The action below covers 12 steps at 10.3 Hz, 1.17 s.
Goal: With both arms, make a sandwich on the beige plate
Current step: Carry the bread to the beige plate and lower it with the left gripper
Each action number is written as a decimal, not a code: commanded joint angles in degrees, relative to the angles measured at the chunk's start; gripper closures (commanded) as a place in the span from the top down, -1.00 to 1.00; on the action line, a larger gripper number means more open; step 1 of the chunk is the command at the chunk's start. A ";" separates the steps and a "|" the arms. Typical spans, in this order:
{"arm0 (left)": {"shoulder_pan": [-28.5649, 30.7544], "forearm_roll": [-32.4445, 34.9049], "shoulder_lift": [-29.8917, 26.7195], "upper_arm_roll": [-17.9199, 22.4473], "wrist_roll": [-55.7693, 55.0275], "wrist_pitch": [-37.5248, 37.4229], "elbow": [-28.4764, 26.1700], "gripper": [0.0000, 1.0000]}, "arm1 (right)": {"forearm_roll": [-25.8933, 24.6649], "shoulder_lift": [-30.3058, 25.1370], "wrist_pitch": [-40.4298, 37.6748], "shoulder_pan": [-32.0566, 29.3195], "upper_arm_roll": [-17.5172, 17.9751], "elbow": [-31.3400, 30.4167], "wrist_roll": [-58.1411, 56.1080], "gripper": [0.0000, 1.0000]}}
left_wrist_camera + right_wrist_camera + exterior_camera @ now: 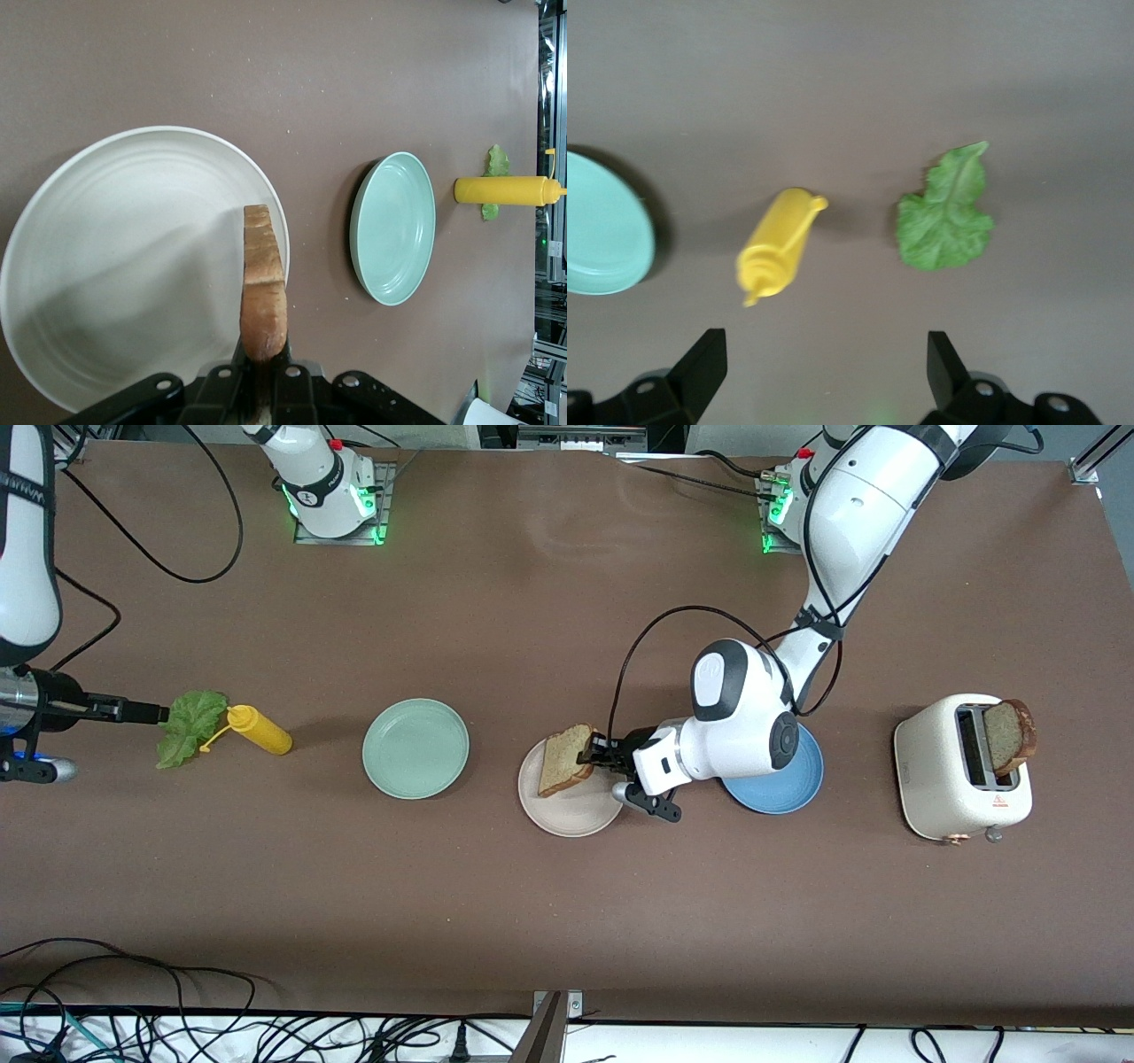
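The left claw (592, 759) grips a square tan-brown bread slice (564, 759) over the round pale beige plate (571, 810). The right claw (824, 363) hangs released over the ruffled green lettuce leaf (190, 726) at the right arm's end of the brown table (532, 602).

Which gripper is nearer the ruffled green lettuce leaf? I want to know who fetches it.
Right. The right gripper hangs open by the ruffled green lettuce leaf, at the right arm's end. The left gripper is over the round beige plate, shut on a brown bread slice.
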 commanded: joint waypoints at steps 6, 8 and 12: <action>0.25 -4.08 1.95 0.24 10.10 0.35 1.77 1.00 | -5.52 3.40 20.14 -5.43 -0.44 -15.25 -12.21 1.00; 0.96 -4.08 1.78 0.24 11.46 0.18 1.77 1.00 | -5.52 4.62 22.72 -5.78 -1.68 -16.94 -16.17 1.00; 2.18 0.63 -0.33 0.86 11.11 -0.88 1.07 1.00 | -5.52 9.80 25.62 -7.89 -1.68 -16.94 -22.14 1.00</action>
